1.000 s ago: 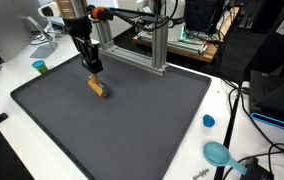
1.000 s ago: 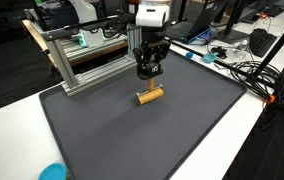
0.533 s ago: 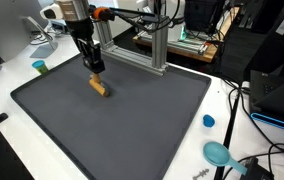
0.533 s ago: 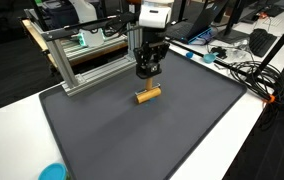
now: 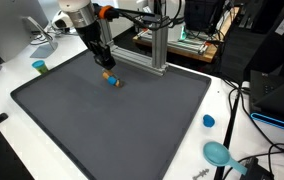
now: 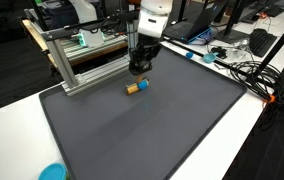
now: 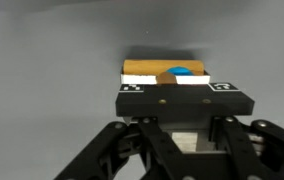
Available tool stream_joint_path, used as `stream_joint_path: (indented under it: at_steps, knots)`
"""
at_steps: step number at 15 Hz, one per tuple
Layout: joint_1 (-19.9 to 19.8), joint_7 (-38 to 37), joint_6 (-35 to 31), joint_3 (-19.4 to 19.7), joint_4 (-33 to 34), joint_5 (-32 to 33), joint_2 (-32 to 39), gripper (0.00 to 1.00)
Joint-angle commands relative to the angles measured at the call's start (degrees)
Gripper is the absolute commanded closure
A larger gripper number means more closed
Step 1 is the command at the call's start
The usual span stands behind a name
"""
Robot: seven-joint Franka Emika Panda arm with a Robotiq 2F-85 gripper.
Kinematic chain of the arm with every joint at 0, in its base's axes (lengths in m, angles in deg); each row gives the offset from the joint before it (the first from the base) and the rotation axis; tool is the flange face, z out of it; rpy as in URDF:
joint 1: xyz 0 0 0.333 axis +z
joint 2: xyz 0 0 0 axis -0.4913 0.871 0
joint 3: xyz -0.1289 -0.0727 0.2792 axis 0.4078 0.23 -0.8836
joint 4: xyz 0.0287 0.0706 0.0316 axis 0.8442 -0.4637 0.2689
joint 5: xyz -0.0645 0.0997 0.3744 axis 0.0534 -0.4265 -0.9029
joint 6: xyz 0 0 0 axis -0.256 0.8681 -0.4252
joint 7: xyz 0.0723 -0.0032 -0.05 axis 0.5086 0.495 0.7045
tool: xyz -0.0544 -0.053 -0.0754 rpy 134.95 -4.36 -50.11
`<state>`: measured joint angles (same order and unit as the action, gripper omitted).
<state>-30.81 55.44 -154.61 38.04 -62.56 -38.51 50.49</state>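
— Where is your gripper (image 5: pixel 106 68) right now?

— Low over the far part of the dark mat (image 5: pixel 132 130), close to the aluminium frame (image 5: pixel 147 55). In both exterior views my fingers hang right above the small wooden roller (image 6: pixel 136 86), which has a blue spot.

— Are you grasping it?

— My jaws are about half open. In the wrist view the roller (image 7: pixel 165 72) lies just beyond my fingertips, its near side cut off by my fingers, so I cannot tell whether I pinch it or only touch it.

— Anything else hard to read?

— The blue spot on the roller is half hidden. The blue cap (image 5: pixel 208 121) and teal dish (image 5: pixel 218 153) sit well apart on the white table edge (image 5: pixel 232 120); the green cup (image 5: pixel 40 67) is tiny.
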Motion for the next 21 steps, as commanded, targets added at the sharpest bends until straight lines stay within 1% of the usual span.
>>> stream_joint_path:
  at_steps: [1, 2, 3, 5, 10, 14, 16, 21]
  knots:
    - [0.0, 0.0, 0.3, 0.0, 0.1, 0.0, 0.0, 0.53]
    - [0.0, 0.1, 0.3, 0.0, 0.1, 0.0, 0.0, 0.53]
    - [0.1, -0.1, -0.4, -0.1, 0.0, 0.0, 0.2, 0.78]
    - [-0.1, 0.6, -1.1, -0.5, -0.1, -0.9, 0.3, 0.78]
    - [-0.4, 1.5, -9.1, -1.4, -1.8, -2.9, -1.0, 0.78]
    - [0.2, 0.8, -8.8, -1.4, -1.2, -1.9, -0.4, 0.78]
    - [-0.3, 1.6, -10.3, -1.9, -2.0, -3.4, -1.4, 0.78]
    - [-0.5, 2.3, -13.2, -2.0, -2.7, -4.0, -2.9, 0.78]
